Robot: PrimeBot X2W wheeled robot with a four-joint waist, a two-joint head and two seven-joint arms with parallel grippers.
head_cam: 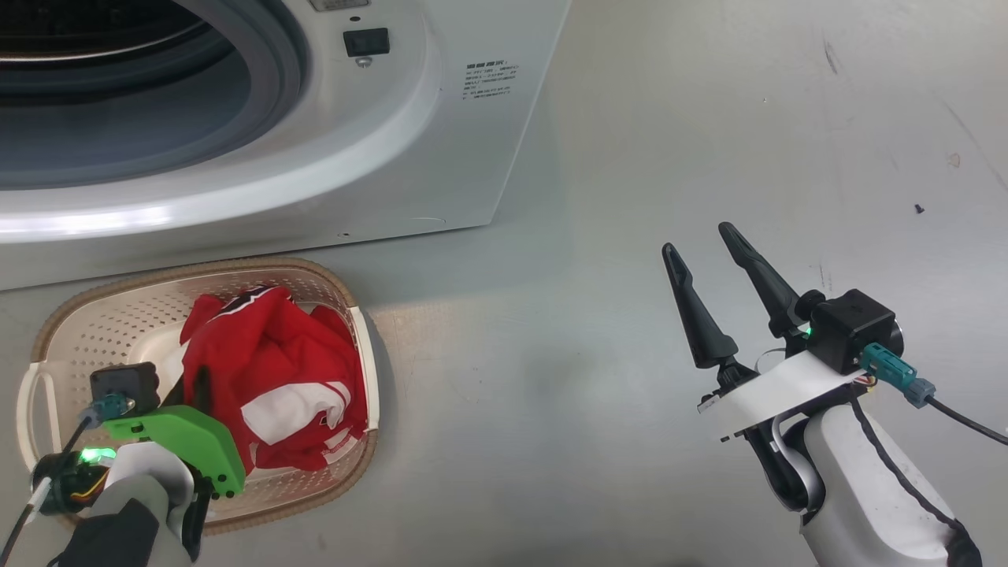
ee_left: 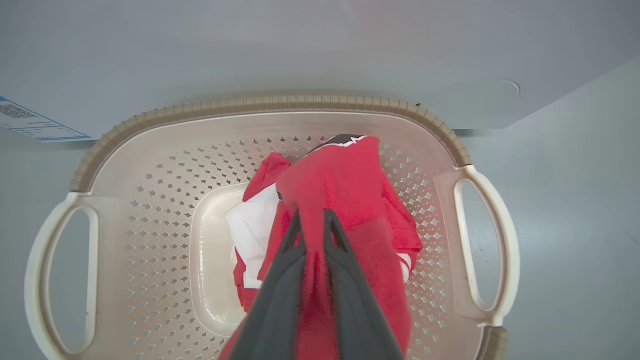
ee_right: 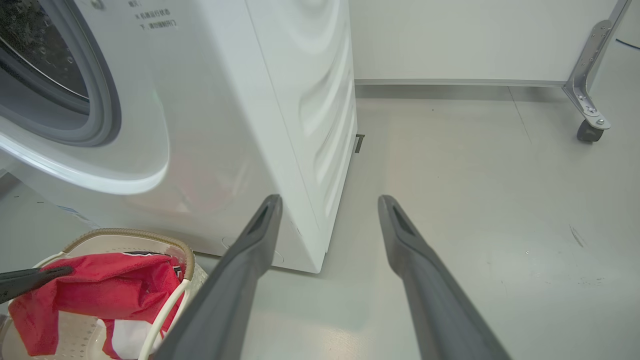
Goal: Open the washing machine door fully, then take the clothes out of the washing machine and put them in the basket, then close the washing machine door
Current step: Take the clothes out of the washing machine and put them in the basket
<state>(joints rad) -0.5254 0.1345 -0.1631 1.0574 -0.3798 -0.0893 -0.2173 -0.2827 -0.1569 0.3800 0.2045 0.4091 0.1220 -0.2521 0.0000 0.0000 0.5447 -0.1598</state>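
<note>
Left gripper (ee_left: pixel 311 220): pinching one fold of the clothes (ee_left: pixel 350 185), heaped inside the basket (ee_left: pixel 270 105); release looks due.
Right gripper (head_cam: pixel 697 236): spread, empty, well right of the basket, out of the way.
Washing machine (head_cam: pixel 441 142): just behind the basket, shortening the carry.

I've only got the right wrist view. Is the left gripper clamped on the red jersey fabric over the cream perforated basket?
Observer: Yes. In the left wrist view the left gripper is pinched shut on a raised fold of the red and white jersey.
Operator: Is the rest of it inside the basket?
Observer: In the head view it is bunched in the right half of the cream perforated plastic basket. The left half's floor is bare.
</note>
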